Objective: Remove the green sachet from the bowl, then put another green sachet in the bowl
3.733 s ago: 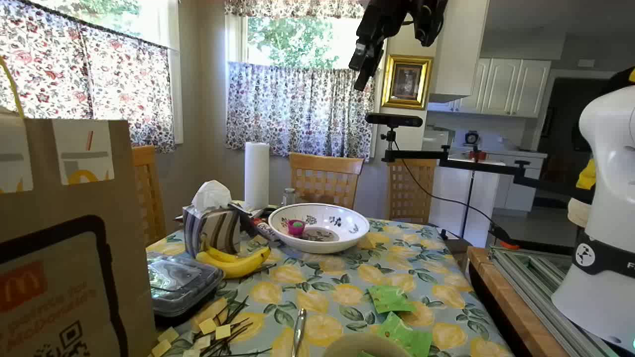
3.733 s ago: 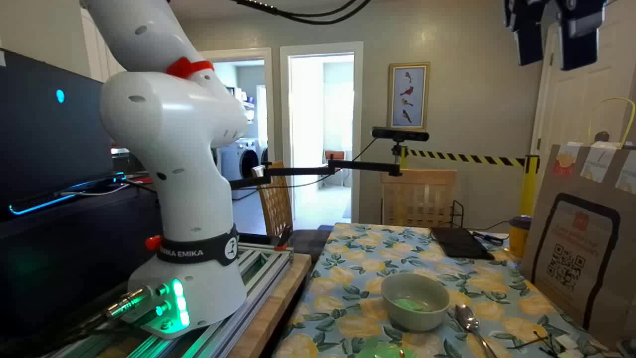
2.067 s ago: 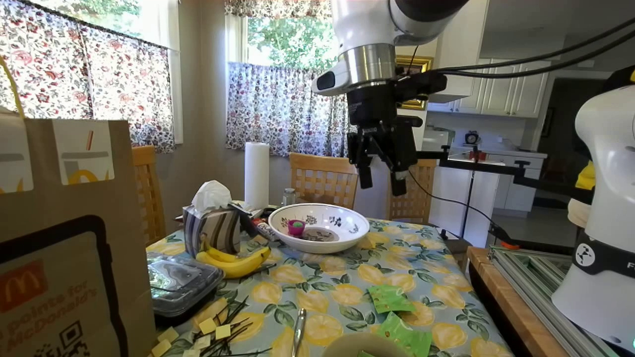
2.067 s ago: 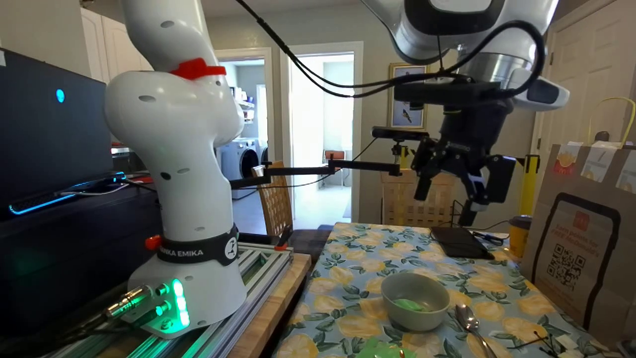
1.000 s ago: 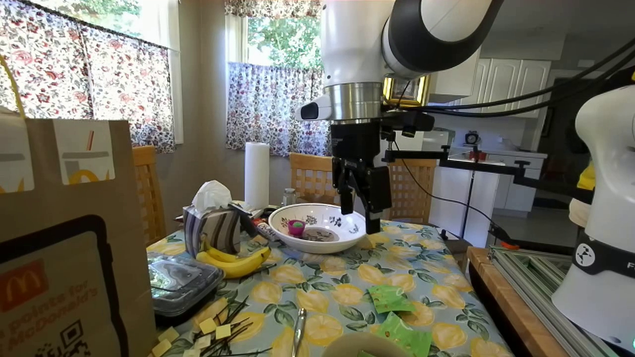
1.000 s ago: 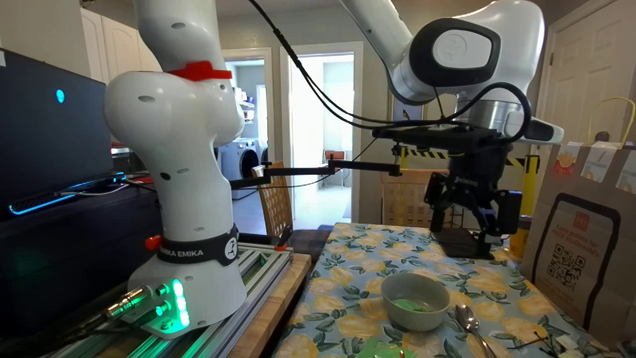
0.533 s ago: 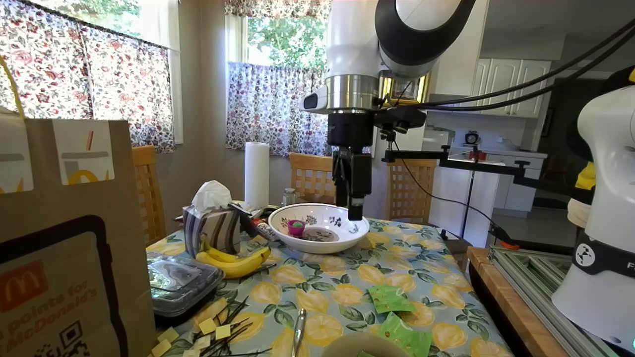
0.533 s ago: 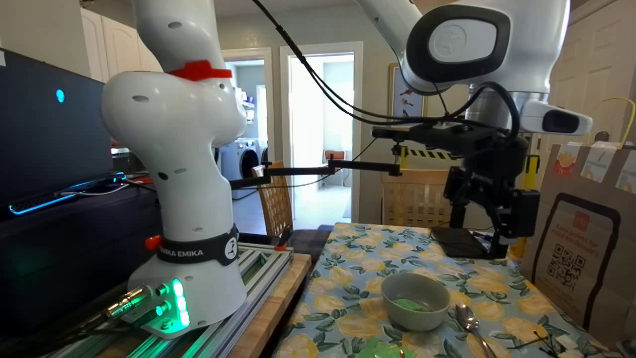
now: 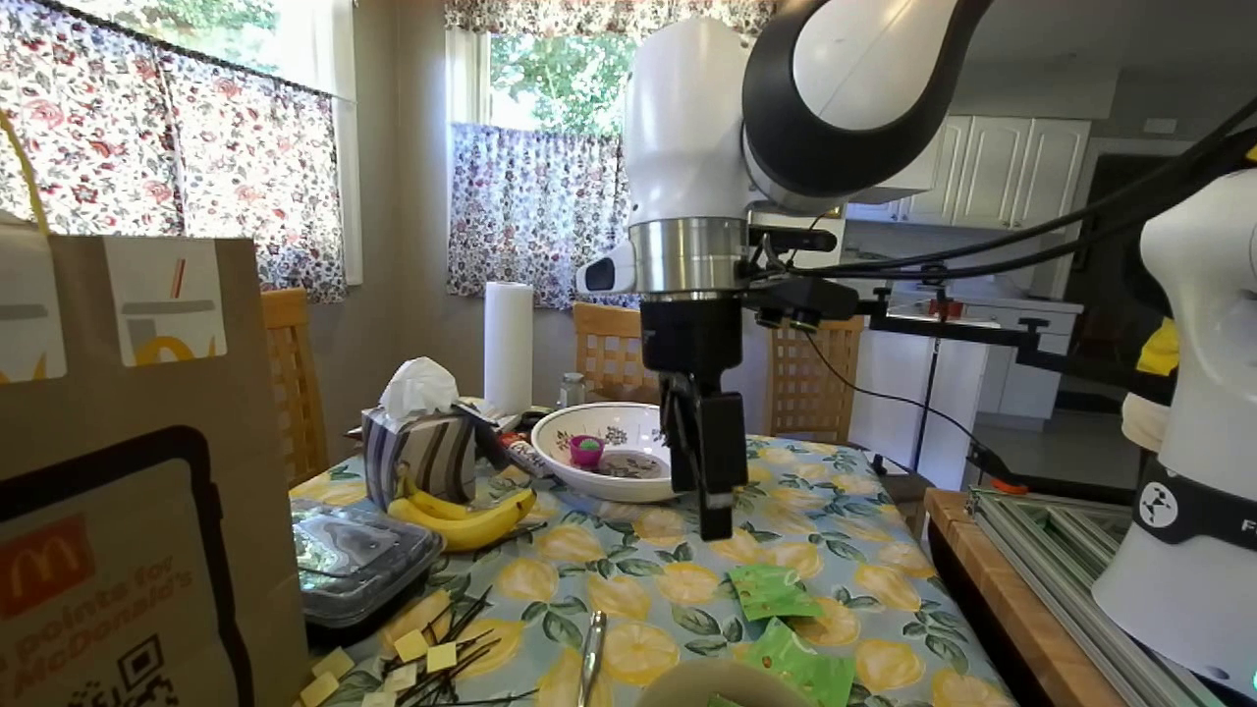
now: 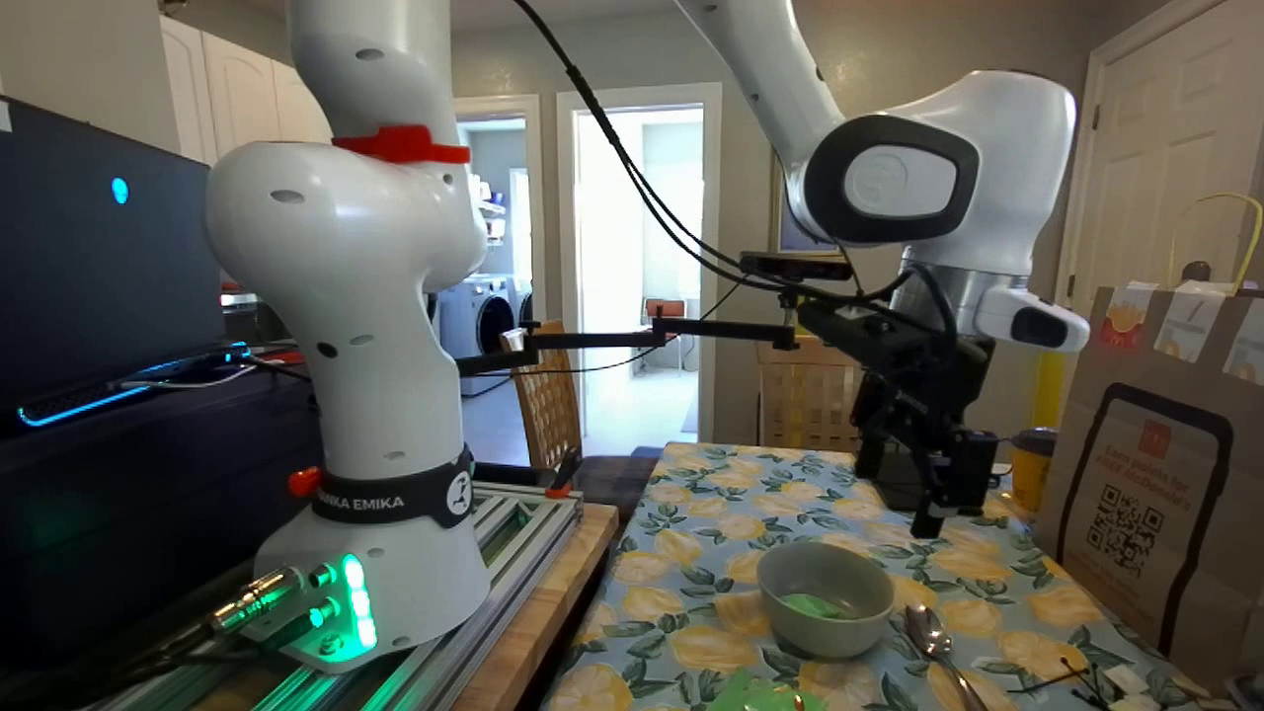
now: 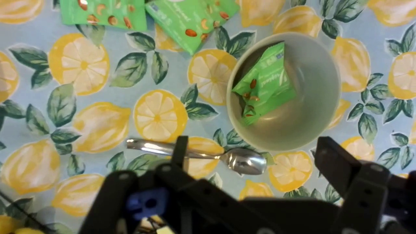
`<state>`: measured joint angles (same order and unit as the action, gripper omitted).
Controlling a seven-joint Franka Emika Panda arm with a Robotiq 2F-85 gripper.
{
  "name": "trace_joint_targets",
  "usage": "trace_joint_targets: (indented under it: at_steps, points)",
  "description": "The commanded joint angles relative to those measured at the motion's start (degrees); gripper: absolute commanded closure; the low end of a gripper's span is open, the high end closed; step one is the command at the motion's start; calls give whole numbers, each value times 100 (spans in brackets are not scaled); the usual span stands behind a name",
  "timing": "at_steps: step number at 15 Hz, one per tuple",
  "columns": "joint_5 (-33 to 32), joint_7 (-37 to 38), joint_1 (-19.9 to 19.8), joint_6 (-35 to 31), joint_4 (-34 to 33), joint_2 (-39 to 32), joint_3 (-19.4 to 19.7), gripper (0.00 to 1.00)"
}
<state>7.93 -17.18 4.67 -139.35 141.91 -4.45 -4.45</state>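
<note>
A crumpled, glossy green snack sachet (image 11: 269, 86) lies inside a round, smooth grey-green bowl (image 11: 317, 97), with two more green sachets (image 11: 195, 22) near it on the lemon-print tablecloth (image 11: 112, 97). The black two-fingered gripper (image 11: 253, 146) has come lower and toward the bowl but hangs in the air, spread wide with nothing in its grasp. The approach to that first removal seems under way, with neither half of the task done.

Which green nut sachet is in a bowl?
The green nut sachet inside the small grey-green bowl; the other two sachets lie outside it on the lemon-print tablecloth.
</note>
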Motion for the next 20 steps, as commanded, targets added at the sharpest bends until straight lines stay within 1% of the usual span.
trace_joint_targets:
  at_steps: [1, 8, 9, 10, 11, 15, 16, 20]
  points:
    - [23, 249, 83, 72, -170, -458, -188, 0]
    - [-140, 298, 164, -26, -307, -1114, -420, 0]
    - [-293, 238, 187, 148, -359, -1204, -435, 0]
    - [-400, 236, 195, 304, -399, -1233, -447, 0]
    - [-209, 179, 103, 83, -168, -1008, -475, 0]
    - [-221, 179, 94, 82, -175, -1047, -486, 0]
    - [-295, 296, 124, -6, -153, -1065, -449, 0]
    - [-282, 365, 154, -172, -157, -1274, -466, 0]
